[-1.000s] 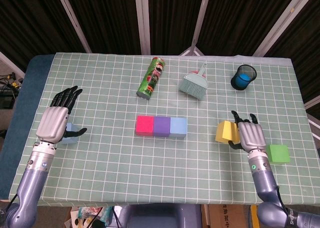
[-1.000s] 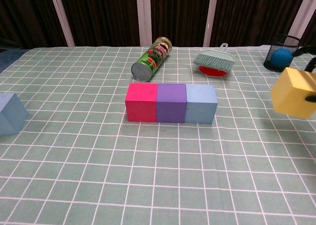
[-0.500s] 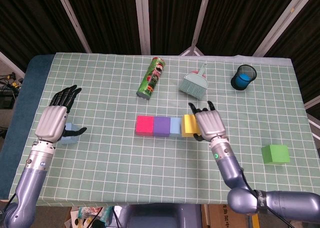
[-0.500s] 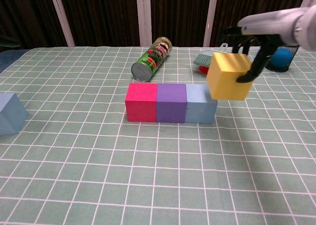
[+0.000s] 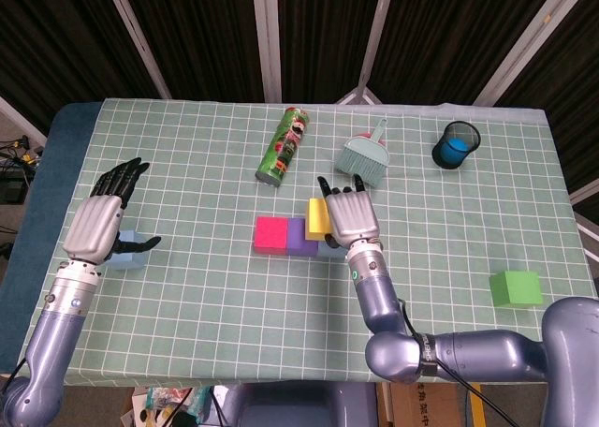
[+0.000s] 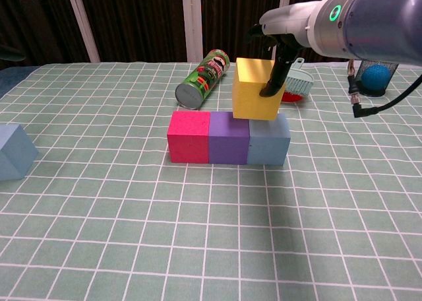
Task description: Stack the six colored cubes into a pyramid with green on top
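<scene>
- Three cubes sit in a touching row on the bench (image 6: 99,248): pink cube (image 6: 188,136), purple cube (image 6: 229,138), light blue cube (image 6: 268,139).
- Right robot hand (image 5: 347,216) grasps the yellow cube (image 6: 256,88); half a second ago it hung beside the row's right end, now it sits above the purple and light blue cubes, slightly tilted, and contact is unclear.
- Left robot hand (image 5: 95,223) stays released, fingers spread over a second light blue cube (image 6: 13,152) at the left edge.
- Green cube (image 5: 518,287) lies unmoved, well apart at right.
- Chip can (image 6: 202,79), dustpan brush (image 5: 363,155) and mesh cup (image 5: 456,143) stand behind.
</scene>
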`<state>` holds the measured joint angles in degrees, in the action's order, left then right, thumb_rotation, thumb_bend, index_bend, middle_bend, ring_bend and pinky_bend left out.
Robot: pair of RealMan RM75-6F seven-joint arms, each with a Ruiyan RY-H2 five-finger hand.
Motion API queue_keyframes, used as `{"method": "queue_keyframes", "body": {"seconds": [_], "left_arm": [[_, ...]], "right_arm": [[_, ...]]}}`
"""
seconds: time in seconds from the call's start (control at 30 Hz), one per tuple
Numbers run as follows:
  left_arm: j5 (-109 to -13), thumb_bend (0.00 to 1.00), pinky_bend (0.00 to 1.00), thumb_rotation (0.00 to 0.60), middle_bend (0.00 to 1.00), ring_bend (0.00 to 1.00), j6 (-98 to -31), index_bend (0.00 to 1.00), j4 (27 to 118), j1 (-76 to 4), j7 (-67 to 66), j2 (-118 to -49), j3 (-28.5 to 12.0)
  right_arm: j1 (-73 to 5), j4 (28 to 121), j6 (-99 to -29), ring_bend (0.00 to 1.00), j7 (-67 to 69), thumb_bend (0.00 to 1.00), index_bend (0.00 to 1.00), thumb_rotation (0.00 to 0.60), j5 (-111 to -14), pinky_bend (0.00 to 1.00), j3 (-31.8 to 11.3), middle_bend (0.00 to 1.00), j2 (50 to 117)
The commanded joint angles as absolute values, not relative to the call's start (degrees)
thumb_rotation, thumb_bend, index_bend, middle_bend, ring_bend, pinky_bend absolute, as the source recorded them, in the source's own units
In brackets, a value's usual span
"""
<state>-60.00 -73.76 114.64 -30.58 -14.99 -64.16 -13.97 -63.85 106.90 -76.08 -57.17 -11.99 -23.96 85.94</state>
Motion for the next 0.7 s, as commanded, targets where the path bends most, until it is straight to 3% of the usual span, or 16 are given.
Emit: {"method": "queue_keyframes", "body": {"seconds": [0.03,0.33,0.7], "left_arm": [[-59.91,0.09,0.07,0.6,0.0,0.01,-73.54,0.0,114.58,-30.57,-14.76,-64.06,-14.1],[-59.71,0.09,0.07,0.6,0.0,0.01,-73.28,0.0,114.68,-30.43,-14.42,-63.87,-14.41],[-59.46,0.09,0.07,0.6,0.0,0.01,-72.86,0.0,114.68,-30.39,-14.17,-63.89,-14.58]], "right_arm": [[-64.49,106.6,-76.54,0.29,-57.0,0.32,0.0,0.6,-10.31,0.0,-24.47,0.45,86.72],[-65.4,105.0,-76.87,0.29,-56.28,0.32,0.0,0.6,-9.04,0.0,-23.6,0.45,88.8],[-67.3,104.64,-82.28,0.29,-58.07,0.32,0.0,0.6,-5.22,0.0,-25.8,0.46,91.14]]}}
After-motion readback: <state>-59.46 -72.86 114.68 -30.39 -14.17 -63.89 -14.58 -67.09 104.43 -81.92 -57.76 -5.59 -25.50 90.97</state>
